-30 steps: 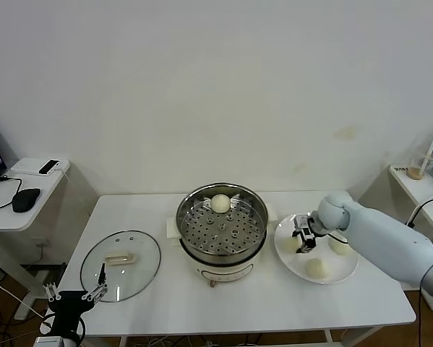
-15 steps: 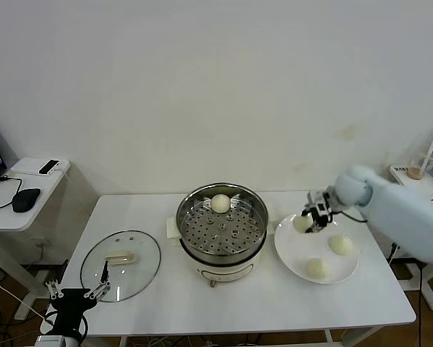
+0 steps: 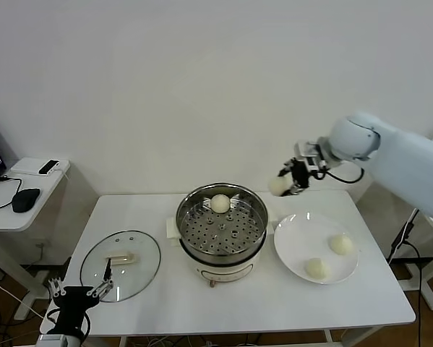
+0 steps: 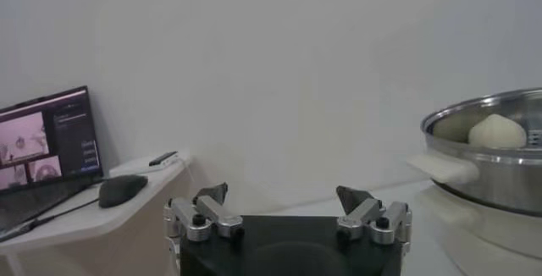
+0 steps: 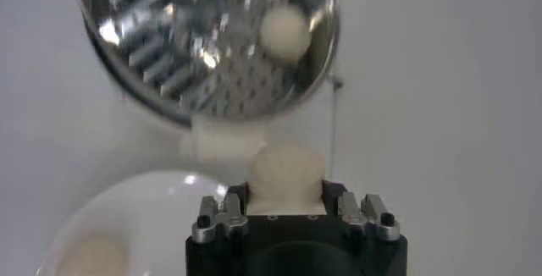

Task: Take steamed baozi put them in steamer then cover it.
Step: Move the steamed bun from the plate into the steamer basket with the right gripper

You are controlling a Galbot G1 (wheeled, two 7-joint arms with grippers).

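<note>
The right gripper (image 3: pixel 291 181) pinches one steamed baozi (image 3: pixel 279 186) in the air between steamer (image 3: pixel 221 225) and plate (image 3: pixel 296 249), its fingertips showing on both sides of the bun in the wrist view. The left gripper (image 3: pixel 79 292), fingers spread, hangs by the cover (image 3: pixel 121 264), its arm cut off at the frame edge. No writing is readable.

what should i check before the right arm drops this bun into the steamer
1. Grip: right gripper shut on the carried baozi - ok.
2. Position: bun hangs beside the steamer, not above its tray - not ok yet.
3. Steamer open: cover lies on the table to the steamer's left - ok.
4. Landing room: one baozi in the steamer at the far side, the rest of the tray bare - ok.
5. Left gripper open, low near the cover, away from the path - ok.
6. Still to move: two baozi on the plate - not ok.
</note>
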